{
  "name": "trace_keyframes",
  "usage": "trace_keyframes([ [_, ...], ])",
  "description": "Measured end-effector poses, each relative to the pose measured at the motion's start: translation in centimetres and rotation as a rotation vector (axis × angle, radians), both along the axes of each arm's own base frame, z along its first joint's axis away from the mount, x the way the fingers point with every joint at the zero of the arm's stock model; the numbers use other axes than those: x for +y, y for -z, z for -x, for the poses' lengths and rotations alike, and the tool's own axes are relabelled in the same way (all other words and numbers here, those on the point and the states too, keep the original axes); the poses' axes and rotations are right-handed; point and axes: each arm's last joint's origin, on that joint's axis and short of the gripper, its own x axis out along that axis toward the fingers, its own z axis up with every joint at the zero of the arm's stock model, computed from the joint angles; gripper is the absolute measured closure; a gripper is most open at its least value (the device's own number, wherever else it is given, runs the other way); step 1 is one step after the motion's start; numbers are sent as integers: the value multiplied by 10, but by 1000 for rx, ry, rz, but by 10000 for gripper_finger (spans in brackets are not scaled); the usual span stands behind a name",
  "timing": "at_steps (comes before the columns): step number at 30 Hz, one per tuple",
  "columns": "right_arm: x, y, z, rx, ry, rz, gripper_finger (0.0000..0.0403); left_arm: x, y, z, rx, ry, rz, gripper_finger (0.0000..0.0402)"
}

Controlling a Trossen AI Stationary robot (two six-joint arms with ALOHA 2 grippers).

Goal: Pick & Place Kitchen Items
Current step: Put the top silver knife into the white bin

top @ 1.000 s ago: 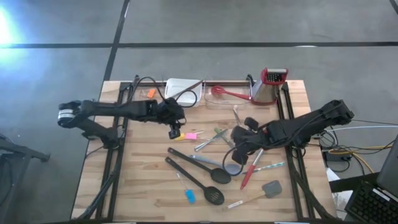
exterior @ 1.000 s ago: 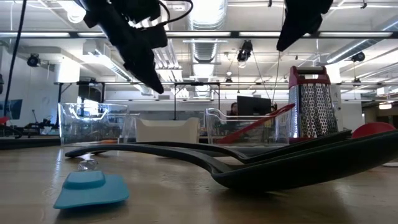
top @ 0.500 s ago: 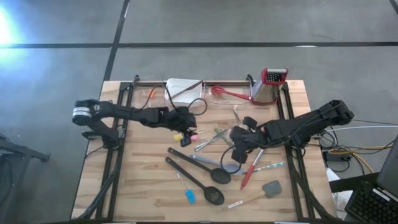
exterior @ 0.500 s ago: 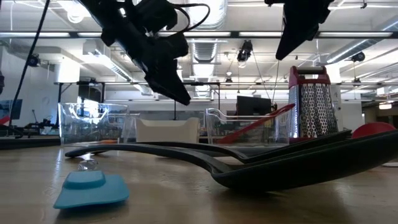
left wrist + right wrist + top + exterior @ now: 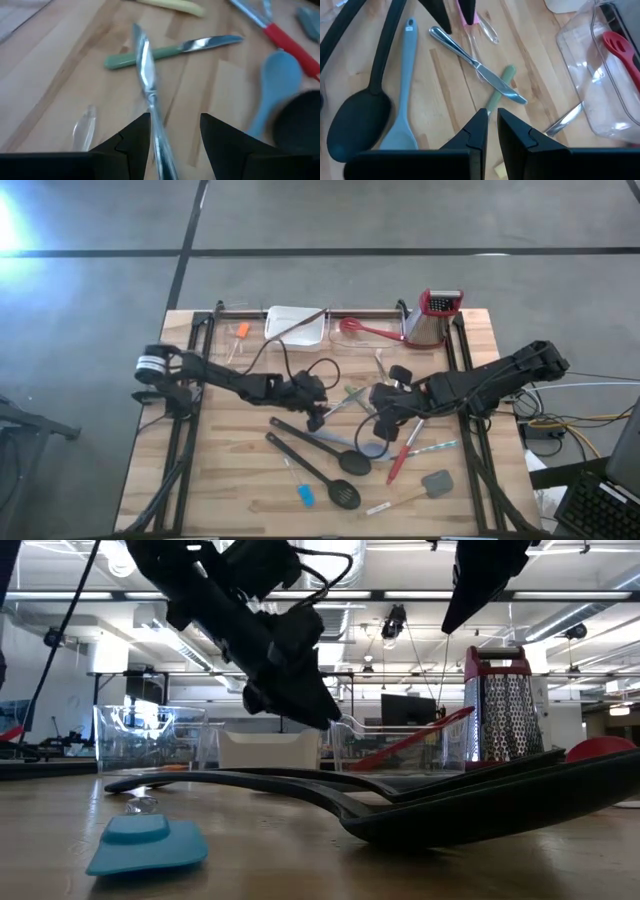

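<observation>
Kitchen items (image 5: 345, 455) lie scattered mid-worktop (image 5: 230, 490) in the high view, the left pincer (image 5: 316, 415) low over a metal knife (image 5: 335, 408) and the right pincer (image 5: 385, 412) above the clutter.

Low view: black spoons (image 5: 420, 802) span the foreground, a blue piece (image 5: 145, 843) near.

Left wrist view: open fingers (image 5: 134, 137) straddle the knife's handle, which crosses a green-handled knife (image 5: 170, 48); nothing is gripped yet. Thin, stiff, slick steel, probably light, best pinched mid-handle.

Right wrist view: fingers (image 5: 476, 132) nearly closed, holding nothing.
</observation>
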Motion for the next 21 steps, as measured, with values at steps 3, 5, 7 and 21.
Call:
trace_keyframes([
  [3,0,-1,1,0,-7,4,364,1,9,-3,15,-40,10,225],
  [5,0,-1,1,-1,-7,4,364,1,15,-5,24,-52,16,225],
  [7,0,-1,1,0,-12,6,364,0,20,-6,33,-50,17,225],
  [21,-1,-4,4,-5,-17,16,364,-5,41,-30,65,-28,19,225],
])
